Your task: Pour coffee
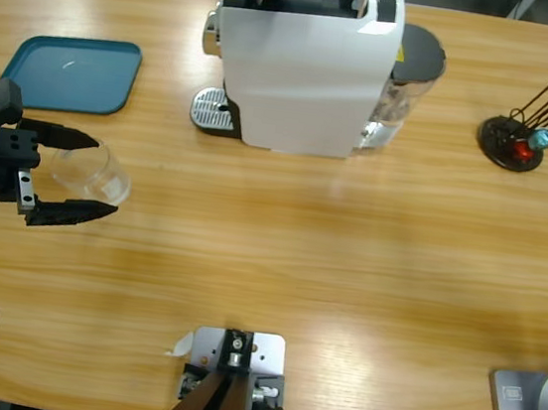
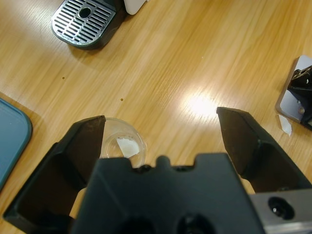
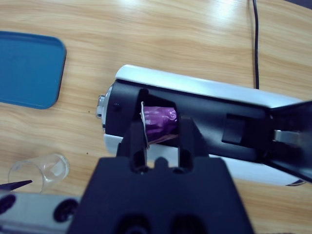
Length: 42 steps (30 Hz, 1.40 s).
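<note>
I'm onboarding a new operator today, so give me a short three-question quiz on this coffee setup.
1. True or false: the left end effector has closed on the glass tumbler.
2. What does the right end effector hold over the coffee machine? A) a spoon B) a purple capsule C) a cup
3. Which side of the machine is the teal tray on in the high view?

Key: 1 false; 2 B; 3 left.

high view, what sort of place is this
Probably a robot test bench set up as a coffee corner: a long wooden table with a white capsule coffee machine, a clear glass between the left tool's open jaws, and a blue tray.
</note>
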Motion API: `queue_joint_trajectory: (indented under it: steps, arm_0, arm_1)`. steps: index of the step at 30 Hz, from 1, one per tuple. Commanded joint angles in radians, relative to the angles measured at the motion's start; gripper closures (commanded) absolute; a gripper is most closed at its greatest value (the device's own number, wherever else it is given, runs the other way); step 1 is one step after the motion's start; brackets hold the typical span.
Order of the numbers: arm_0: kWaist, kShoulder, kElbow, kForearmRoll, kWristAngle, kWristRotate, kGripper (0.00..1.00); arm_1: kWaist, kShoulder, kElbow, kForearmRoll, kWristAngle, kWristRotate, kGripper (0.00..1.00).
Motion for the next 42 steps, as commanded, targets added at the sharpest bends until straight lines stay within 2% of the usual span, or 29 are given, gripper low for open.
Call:
queue_joint_trajectory:
  steps: [1, 17, 18, 21, 23, 24, 31, 36, 39, 42]
  arm_0:
    - [-0.007, -0.015, 0.033, -0.004, 0.007, -0.012, 0.013]
    - [-0.007, -0.015, 0.038, -0.004, 0.008, -0.014, 0.013]
    - [-0.007, -0.015, 0.037, -0.004, 0.008, -0.014, 0.013]
    - [-0.007, -0.016, 0.038, -0.004, 0.007, -0.014, 0.013]
    - [-0.007, -0.015, 0.038, -0.004, 0.008, -0.014, 0.013]
    - [-0.007, -0.015, 0.038, -0.004, 0.008, -0.014, 0.013]
    - [-0.007, -0.016, 0.037, -0.004, 0.008, -0.014, 0.013]
    - [-0.007, -0.019, 0.034, -0.004, 0.007, -0.014, 0.013]
    - [-0.007, -0.021, 0.032, -0.004, 0.005, -0.014, 0.013]
    - [-0.007, -0.036, 0.024, -0.004, 0.002, -0.014, 0.013]
  arm_1:
    - [-0.003, 0.019, -0.481, -0.003, 0.022, 0.017, 1.0]
    - [-0.003, 0.025, -0.48, -0.004, 0.029, 0.034, 0.998]
    - [-0.003, 0.025, -0.48, -0.003, 0.03, 0.034, 0.889]
    - [-0.003, 0.025, -0.48, -0.005, 0.036, 0.034, 0.289]
    - [-0.003, 0.023, -0.481, -0.004, 0.037, 0.034, 0.046]
    - [-0.003, 0.023, -0.48, -0.003, 0.036, 0.032, 0.003]
    - [-0.003, 0.019, -0.481, -0.004, 0.036, 0.029, 0.0]
    - [0.016, -0.012, -0.475, 0.005, 0.059, -0.133, 0.003]
    - [0.05, -0.043, -0.478, 0.008, 0.06, -0.131, 0.062]
    - [0.081, -0.082, -0.481, 0.002, 0.074, -0.161, 0.079]
